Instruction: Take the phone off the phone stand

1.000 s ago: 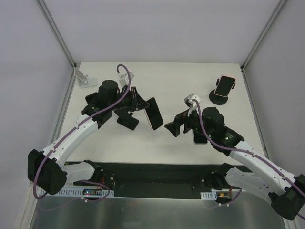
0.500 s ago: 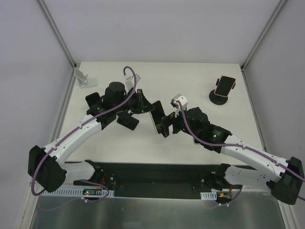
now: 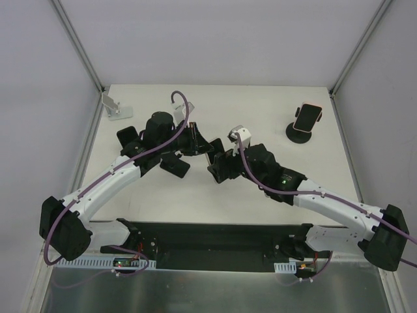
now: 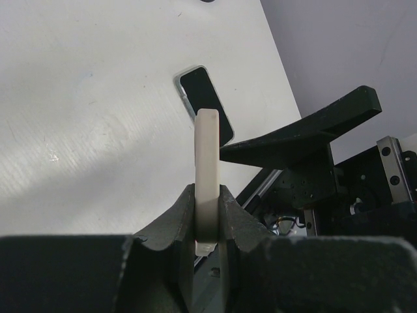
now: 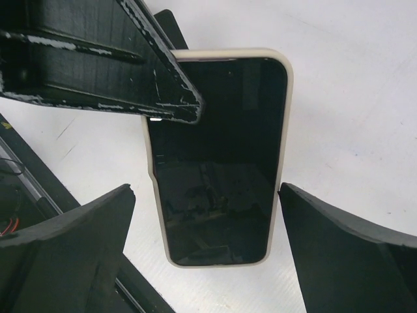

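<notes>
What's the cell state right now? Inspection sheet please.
surface: white table, no spills seen
job's things: cream-cased phone held off any stand; black stand by left arm
clutter: second phone on round stand; white stand; third phone lying flat
hands: left hand shut on cream-cased phone; right hand open, fingers flanking it
cables: purple cables along both arms
surroundings: grey walls, metal frame posts

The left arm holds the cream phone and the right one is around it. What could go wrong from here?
The left fingers pinch the phone near one end only, so it may pivot or slip. The open right fingers flank it close to a left finger, and closing could knock it. If dropped, it could hit the second phone on the table.
</notes>
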